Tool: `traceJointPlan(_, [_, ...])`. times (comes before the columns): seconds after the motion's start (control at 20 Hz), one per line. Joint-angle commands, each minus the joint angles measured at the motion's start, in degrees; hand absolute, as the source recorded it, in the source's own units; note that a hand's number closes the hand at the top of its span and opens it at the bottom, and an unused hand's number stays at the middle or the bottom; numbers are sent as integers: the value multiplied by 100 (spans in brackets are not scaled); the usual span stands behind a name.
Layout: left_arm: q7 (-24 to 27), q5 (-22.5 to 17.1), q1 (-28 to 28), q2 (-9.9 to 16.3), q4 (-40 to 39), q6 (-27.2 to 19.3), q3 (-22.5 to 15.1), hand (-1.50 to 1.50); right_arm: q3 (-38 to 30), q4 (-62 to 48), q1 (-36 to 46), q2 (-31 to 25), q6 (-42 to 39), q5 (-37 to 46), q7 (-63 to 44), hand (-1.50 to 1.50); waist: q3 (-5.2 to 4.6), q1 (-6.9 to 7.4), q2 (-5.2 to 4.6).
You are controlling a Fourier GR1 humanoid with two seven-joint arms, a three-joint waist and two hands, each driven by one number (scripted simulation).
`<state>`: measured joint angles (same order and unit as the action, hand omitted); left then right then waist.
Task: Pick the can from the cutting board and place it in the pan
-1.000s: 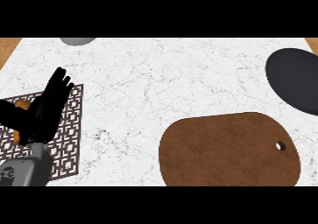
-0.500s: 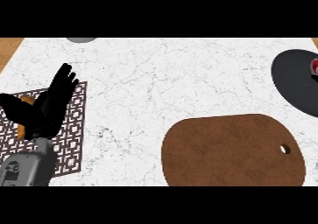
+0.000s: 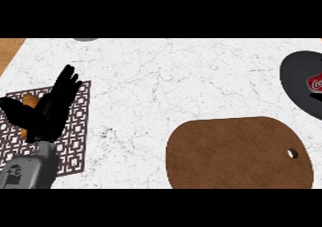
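The left hand [image 3: 49,108] rests open, fingers straight, over a patterned mat [image 3: 75,142]; the right hand is partly in sight at the right edge. The red can [image 3: 318,82] is held by the right hand over the dark pan [image 3: 300,75], off the brown cutting board [image 3: 235,153]. The placing isn't done yet; next comes lowering the can into the pan and letting it go.
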<state>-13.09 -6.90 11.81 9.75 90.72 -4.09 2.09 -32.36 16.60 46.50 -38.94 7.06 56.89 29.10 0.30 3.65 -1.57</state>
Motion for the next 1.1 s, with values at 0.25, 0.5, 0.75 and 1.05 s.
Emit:
traceJointPlan(0.25, [-144, 11, 118, -34, 57, -55, -7, 0, -621, -564, 124, -299, -504, -642, 748, -150, 19, -4, -4])
traceJointPlan(0.5, [18, -68, -43, 8, 15, 37, 99, 0, -1361, -763, 150, -708, -1384, -1441, 1087, -150, 11, -112, 35])
traceJointPlan(0.75, [-153, -10, -118, 34, 216, -100, 135, 0, -1895, -1087, -368, -1341, -2517, -1991, 1274, -150, 22, -191, 49])
traceJointPlan(1.05, [-109, -54, -53, 42, 39, -71, 211, 0, -2201, -1209, -846, -1922, -4056, -2370, 1705, -150, 33, -267, 41])
